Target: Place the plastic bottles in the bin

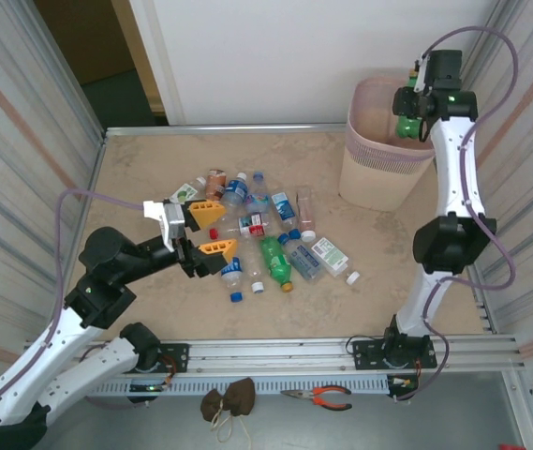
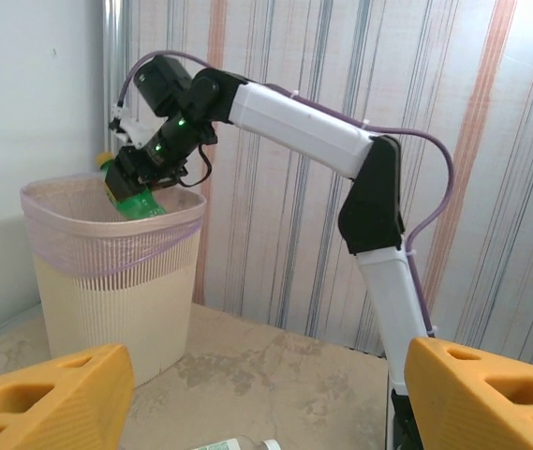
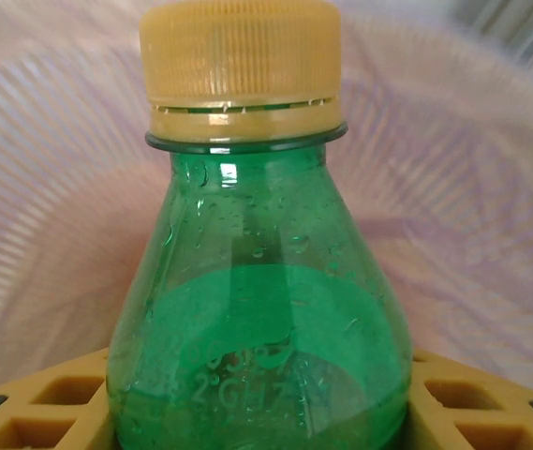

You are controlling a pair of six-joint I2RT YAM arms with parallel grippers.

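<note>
Green w/ a yellow cap: the held bottle [image 1: 407, 127] is clamped in the right gripper [image 1: 408, 117], upper right of the top view, directly over the open mouth of the bin [image 1: 367, 178]. In the rt wrist view the neck and cap point up the frame. The yellow fingers [image 3: 46, 412] press on both sides of the body at the bottom edge, w/ blurred pale pink bin wall behind. The left wrist view shows the same from across the table [image 1: 154, 169], upper left of frame: bottle tilted, cap uppermost, lower end at about rim level, gripper gripping it from above.

The bin stands at the far right of the table; it is pink, w/ a perforated band near the rim and a thin liner folded over it.

The left gripper [image 1: 214, 231] is centre-left in the top view, jaws apart w/ nothing between them, at the left edge of the other plastic bottles [image 1: 266, 234]. These lie in a loose heap mid-frame on the table, mostly clear, w/ blue, white and red labels. One is a green floor bottle [image 1: 275, 261] w/ an orange cap. Their caps are on: a white cap [image 1: 352, 277] at the right of the heap and a blue cap [image 1: 236, 296] at its lower left. In the left wrist view that gripper's orange fingers [image 2: 46, 398] sit in both bottom corners w/ a wide gap between.
</note>
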